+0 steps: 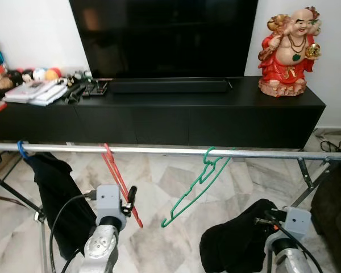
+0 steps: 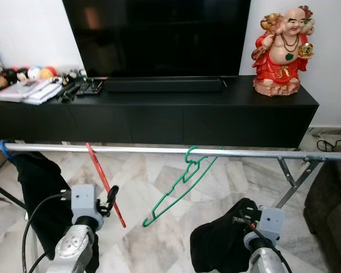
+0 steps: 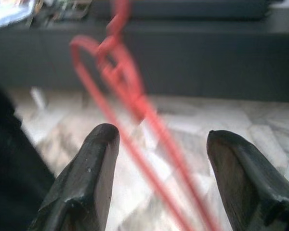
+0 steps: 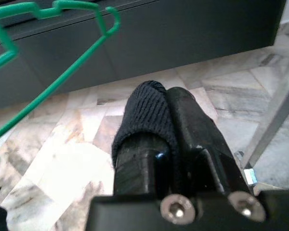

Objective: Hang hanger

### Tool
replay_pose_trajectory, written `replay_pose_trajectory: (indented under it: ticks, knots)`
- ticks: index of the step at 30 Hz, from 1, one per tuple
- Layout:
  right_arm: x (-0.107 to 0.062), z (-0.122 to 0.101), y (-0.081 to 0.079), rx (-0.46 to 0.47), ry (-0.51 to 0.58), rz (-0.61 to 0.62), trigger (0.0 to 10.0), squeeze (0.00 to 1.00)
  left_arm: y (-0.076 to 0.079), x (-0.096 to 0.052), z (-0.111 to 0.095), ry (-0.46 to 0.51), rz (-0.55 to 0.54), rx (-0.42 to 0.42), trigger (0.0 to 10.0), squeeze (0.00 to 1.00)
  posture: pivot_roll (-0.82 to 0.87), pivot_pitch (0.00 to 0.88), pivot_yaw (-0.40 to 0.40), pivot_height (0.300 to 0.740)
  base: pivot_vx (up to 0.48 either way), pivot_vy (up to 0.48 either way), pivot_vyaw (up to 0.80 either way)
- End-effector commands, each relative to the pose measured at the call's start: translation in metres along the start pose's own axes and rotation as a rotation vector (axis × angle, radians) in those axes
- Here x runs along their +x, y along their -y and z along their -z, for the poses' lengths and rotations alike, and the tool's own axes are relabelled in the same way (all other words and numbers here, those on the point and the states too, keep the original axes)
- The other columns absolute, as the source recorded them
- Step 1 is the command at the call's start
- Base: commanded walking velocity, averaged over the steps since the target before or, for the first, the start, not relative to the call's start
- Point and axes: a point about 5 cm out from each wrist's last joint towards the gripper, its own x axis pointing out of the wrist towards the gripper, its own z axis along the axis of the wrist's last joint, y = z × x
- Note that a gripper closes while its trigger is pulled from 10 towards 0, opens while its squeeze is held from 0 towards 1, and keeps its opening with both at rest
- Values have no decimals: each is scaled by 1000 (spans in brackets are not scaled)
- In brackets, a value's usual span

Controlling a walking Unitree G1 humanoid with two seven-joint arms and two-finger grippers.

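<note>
The thin red plastic hanger (image 1: 120, 185) hangs by its hook on the long silver metal rail (image 1: 159, 150) of the drying rack, and its body slants down toward my left arm. My left tool (image 3: 159, 159) is released; in the left wrist view I see its two black fingers (image 3: 89, 178) spread wide, with the red wire of the hanger passing between them and touching neither. In the head views this tool sits just beside the lower part of the hanger.

A thin green plastic hanger (image 1: 196, 187) hangs on the same rail, to the right of the red one, also tilted. At the far left of the rail a blue hook (image 1: 22, 150) carries a black garment (image 1: 57, 193) that hangs down.

My right tool (image 4: 168, 130) is clenched on a black knitted cloth (image 4: 144, 115); the fabric wraps over one finger, and in the head views a dark bundle (image 1: 238, 242) hangs below the rail at the right arm.

Behind the rail stands a long black television cabinet (image 1: 216, 114) with a red laughing Buddha figure (image 1: 287, 48) on its right end.
</note>
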Motion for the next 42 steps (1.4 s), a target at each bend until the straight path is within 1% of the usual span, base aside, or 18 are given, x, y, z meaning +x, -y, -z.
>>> replay_pose_trajectory:
  ticks: [1,2,3,4,7,9,10,13,14,15,16,17,18,22,25,29,35,42]
  knots:
    - [3,-4,-3,-7,26,-12,10000,0,-4,5,-7,1,-10,-38,10000,306,-77,13,35,740,0,0,0]
    - [3,-4,-2,-7,25,-11,10000,0,-3,10,-10,-21,-12,-42,10000,1000,-76,15,34,740,0,0,0]
    - [3,-4,-2,-7,25,-11,10000,0,-2,12,-11,-29,-13,-40,10000,1000,-76,15,34,740,0,0,0]
    - [3,-4,-2,-7,24,-11,10000,0,1,18,-17,-25,-2,-51,10000,1000,-76,14,33,740,0,0,0]
    - [4,-4,-2,-7,24,-11,10000,0,4,24,-22,-28,6,-53,10000,1000,-76,14,33,740,0,0,0]
    - [4,-5,-2,-6,25,-12,10000,0,6,31,-27,-28,8,-85,10000,1000,-78,15,33,740,0,0,0]
    - [5,-5,-3,-6,27,-13,10000,0,6,36,-30,-34,-7,-64,10000,1000,-80,14,35,740,0,0,0]
    - [5,-5,-3,-5,29,-14,10000,0,5,39,-33,-23,-22,-60,10000,1000,-81,13,37,740,0,0,0]
    - [4,-5,-4,-4,32,-14,10000,0,2,38,-36,19,-27,-49,10000,1000,-88,15,40,740,0,0,0]
    - [4,-4,-3,-3,30,-12,10000,0,2,35,-39,51,-14,-31,10000,580,-85,17,40,740,0,0,0]
    - [4,-4,-3,-3,30,-12,10000,0,2,35,-39,51,-14,-31,10000,580,-85,17,40,740,0,0,0]
    - [3,-4,-3,-2,27,-9,10000,0,2,31,-41,82,1,-13,10000,184,-80,17,39,740,0,0,0]
    - [3,-2,-2,-3,19,-6,10000,0,1,21,-43,140,30,9,10000,0,-76,18,38,740,0,0,0]
    - [2,-1,-2,-3,17,-5,10000,0,-1,16,-41,149,30,32,10000,0,-73,15,38,740,0,0,0]
    - [2,0,-2,-2,14,-1,10000,0,-7,5,-32,135,28,44,10000,0,-71,14,41,740,0,0,0]
    - [3,1,-3,0,12,2,10000,0,-12,-7,-17,79,25,58,10000,0,-68,7,42,740,0,0,0]
    - [3,1,-3,2,12,4,10000,0,-12,-6,-18,84,12,31,10000,0,-70,0,46,740,0,0,0]
    - [3,1,-1,1,14,12,10000,0,-9,-6,-21,94,29,27,10000,0,-73,0,49,740,261,0,0]
